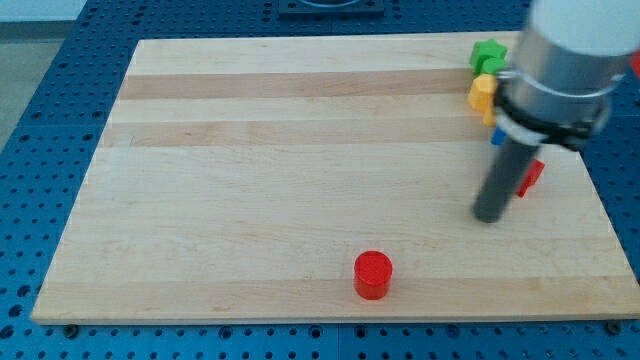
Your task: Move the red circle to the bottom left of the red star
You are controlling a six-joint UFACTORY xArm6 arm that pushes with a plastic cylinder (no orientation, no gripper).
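The red circle (373, 274) lies well down-left of my tip (487, 216), a bare gripperless rod beside the red star (530, 176).

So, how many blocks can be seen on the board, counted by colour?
Red: 2, the red circle and a red block partly behind the rod
Green: 2, green blocks
Yellow: 2, yellow blocks
Blue: 1, blue block, mostly hidden
Total: 7

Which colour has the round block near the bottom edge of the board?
Red: the round block shows plainly in the camera view.
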